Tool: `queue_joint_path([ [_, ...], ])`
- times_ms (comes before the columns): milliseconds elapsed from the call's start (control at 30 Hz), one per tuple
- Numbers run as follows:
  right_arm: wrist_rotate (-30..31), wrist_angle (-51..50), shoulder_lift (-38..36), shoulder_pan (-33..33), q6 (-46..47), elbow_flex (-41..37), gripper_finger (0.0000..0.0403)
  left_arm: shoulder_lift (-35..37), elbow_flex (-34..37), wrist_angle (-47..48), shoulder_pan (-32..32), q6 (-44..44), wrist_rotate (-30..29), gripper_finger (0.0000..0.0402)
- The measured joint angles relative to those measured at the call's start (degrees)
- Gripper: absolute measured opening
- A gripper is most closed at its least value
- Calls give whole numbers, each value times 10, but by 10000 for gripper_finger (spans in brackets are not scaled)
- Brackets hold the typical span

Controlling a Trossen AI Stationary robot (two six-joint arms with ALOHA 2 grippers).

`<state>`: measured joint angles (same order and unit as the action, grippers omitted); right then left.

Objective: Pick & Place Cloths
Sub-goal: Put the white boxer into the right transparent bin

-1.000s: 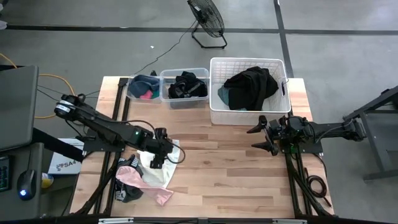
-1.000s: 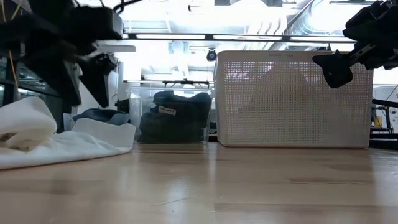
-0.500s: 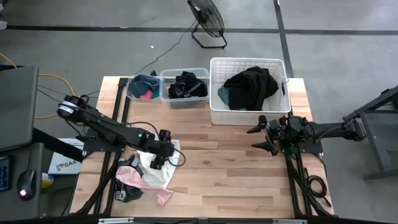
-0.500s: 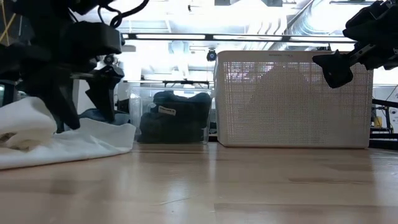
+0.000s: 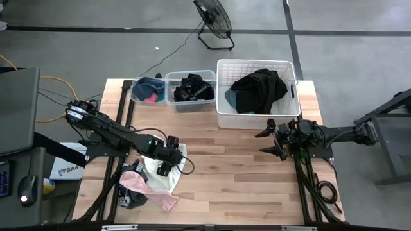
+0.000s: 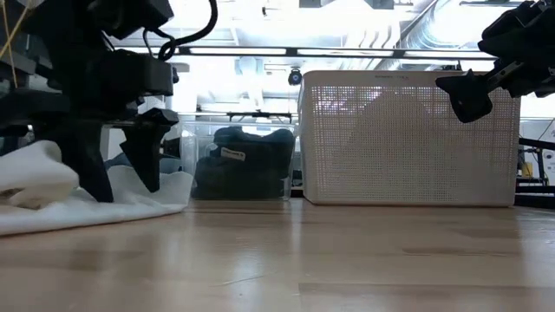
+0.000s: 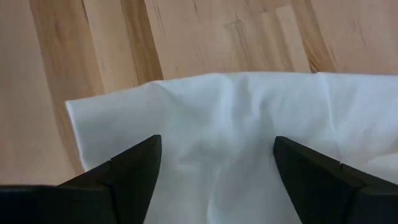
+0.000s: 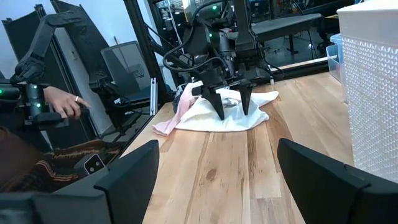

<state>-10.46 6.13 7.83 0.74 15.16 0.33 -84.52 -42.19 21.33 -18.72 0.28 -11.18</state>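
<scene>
L gripper has dropped lower since a sec ago, its spread fingers now planted on the white cloth at the table's front-left, jaws straddling a fold, not yet pinched. Pink cloth lies just beside it, black cloths in the white basket & clear bin at back. R gripper hovers wide open near the basket, holding nothing.

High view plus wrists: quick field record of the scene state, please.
left gripper: open, fingers down on the white cloth, straddling a fold
right gripper: open, empty, above bare table in front of the white basket
pink cloth: beside the white cloth at the table's left front
basket contents: black cloth over a teal cloth
clear bins: dark cloths inside
</scene>
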Motion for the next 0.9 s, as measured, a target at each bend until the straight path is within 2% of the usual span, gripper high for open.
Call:
queue_joint_path([
  [467, 0, 0, 0, 0, 0, 0, 318, -37, -2, -16, 2, 0, 21, 186],
  [667, 0, 0, 0, 0, 0, 0, 318, -38, -2, -22, 31, -5, 69, 106],
  [800, 0, 0, 0, 0, 0, 0, 318, -38, -1, -32, 52, 6, 79, 28],
  [900, 0, 0, 0, 0, 0, 0, 318, -40, 1, -70, 71, 41, 74, 10],
])
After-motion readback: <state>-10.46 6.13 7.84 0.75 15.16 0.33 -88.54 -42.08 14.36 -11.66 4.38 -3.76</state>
